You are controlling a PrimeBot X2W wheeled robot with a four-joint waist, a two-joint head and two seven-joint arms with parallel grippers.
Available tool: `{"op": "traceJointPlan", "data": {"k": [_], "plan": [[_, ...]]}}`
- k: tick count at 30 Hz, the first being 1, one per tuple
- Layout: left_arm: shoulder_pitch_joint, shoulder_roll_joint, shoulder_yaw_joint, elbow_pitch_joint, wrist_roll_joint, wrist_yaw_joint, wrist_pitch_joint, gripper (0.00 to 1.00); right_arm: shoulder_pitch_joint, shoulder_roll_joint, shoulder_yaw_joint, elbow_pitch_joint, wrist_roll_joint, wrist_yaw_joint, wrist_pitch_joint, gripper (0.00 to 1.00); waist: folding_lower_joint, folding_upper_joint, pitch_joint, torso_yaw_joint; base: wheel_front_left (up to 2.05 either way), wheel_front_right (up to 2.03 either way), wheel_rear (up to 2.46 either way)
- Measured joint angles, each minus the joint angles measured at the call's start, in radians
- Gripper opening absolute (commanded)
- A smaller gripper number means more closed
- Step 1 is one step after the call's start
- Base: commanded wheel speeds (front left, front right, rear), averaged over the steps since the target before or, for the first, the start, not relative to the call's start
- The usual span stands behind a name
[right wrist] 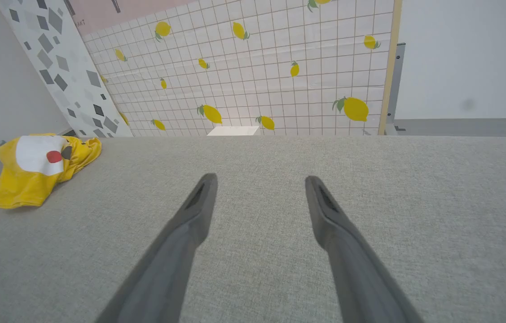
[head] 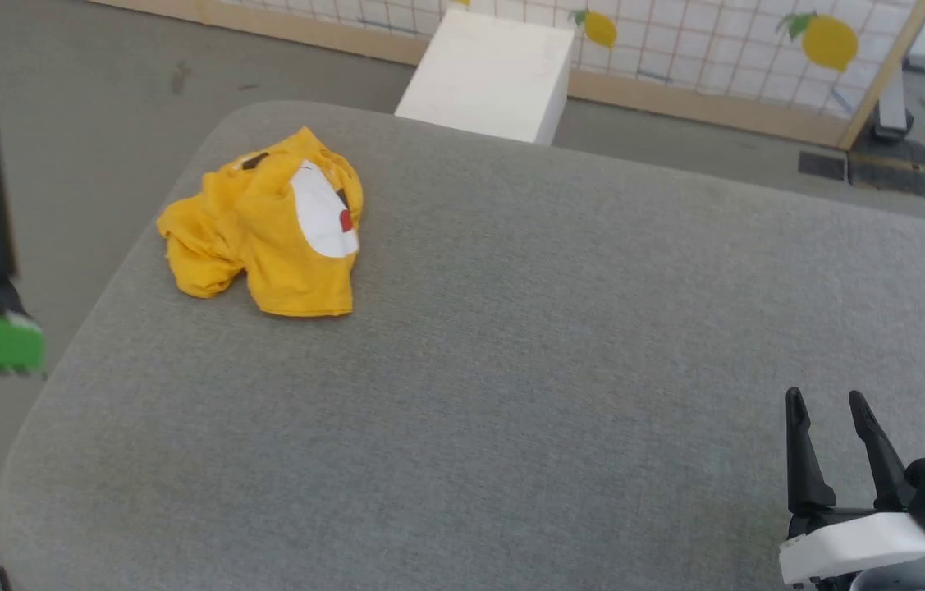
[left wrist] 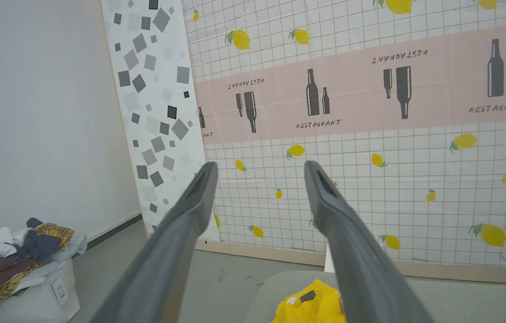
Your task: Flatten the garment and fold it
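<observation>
The garment (head: 269,226), a bright yellow T-shirt with a white patch and a red dot, lies crumpled near the far left corner of the grey padded table (head: 511,369). The right wrist view has the garment (right wrist: 37,168) at its left, and a bit of the garment (left wrist: 311,305) peeks in at the bottom of the left wrist view. My left gripper (left wrist: 259,172) is open and raised, pointing at the wall, off the table's left side. My right gripper (head: 827,402) stands open and empty over the table's near right, far from the shirt.
A white block (head: 491,74) stands on the floor behind the table, before a lemon-print screen (head: 716,49). A white bin of mixed clothes (left wrist: 19,269) sits on the floor to the left. A black stand base (head: 881,168) lies at far right.
</observation>
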Motion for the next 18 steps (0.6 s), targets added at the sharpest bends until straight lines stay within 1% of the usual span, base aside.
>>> {"op": "traceJointPlan", "data": {"k": [2, 3, 6, 8, 10, 11, 15, 18], "plan": [[-0.062, 0.039, -0.012, 0.040, -0.039, 0.000, 0.039, 1.00, -0.003, 0.000, -0.004, -0.004, -0.010, 0.000, 0.000, 1.00, 0.0000, 0.0000, 0.015, -0.010, 0.00, 0.00, 0.00], [-0.092, 0.066, -0.026, 0.059, -0.060, 0.000, 0.061, 1.00, -0.006, 0.000, -0.005, -0.008, -0.016, 0.000, 0.000, 1.00, 0.0000, 0.0000, 0.023, -0.016, 0.00, 0.00, 0.00], [-0.176, 0.123, -0.072, 0.120, -0.120, 0.000, 0.115, 1.00, -0.012, 0.000, -0.014, -0.025, -0.031, 0.000, 0.000, 1.00, 0.0002, 0.0000, 0.048, -0.034, 0.00, 0.00, 0.00], [-0.240, 0.140, -0.095, 0.176, -0.196, 0.000, 0.151, 1.00, -0.015, 0.000, -0.019, -0.036, -0.040, 0.000, 0.000, 1.00, 0.0003, 0.0000, 0.068, -0.047, 0.00, 0.00, 0.00], [-0.297, 0.166, -0.129, 0.239, -0.243, 0.000, 0.195, 1.00, -0.019, 0.000, -0.022, -0.047, -0.049, 0.000, 0.000, 1.00, 0.0003, 0.0000, 0.088, -0.059, 0.00, 0.00, 0.00], [-0.329, 0.170, -0.136, 0.276, -0.281, 0.000, 0.216, 1.00, -0.021, 0.000, -0.024, -0.053, -0.053, 0.000, 0.000, 1.00, 0.0003, -0.0001, 0.099, -0.065, 0.00, 0.00, 0.00], [-0.426, 0.209, -0.200, 0.412, -0.365, 0.000, 0.320, 1.00, -0.041, 0.000, -0.031, -0.077, -0.064, 0.000, 0.000, 1.00, 0.0003, 0.0000, 0.145, -0.091, 0.00, 0.00, 0.00], [-0.478, 0.236, -0.250, 0.501, -0.408, 0.000, 0.387, 1.00, -0.052, 0.000, -0.031, -0.094, -0.072, 0.000, -0.001, 1.00, 0.0003, 0.0000, 0.180, -0.111, 0.00, 0.00, 0.00]]}}
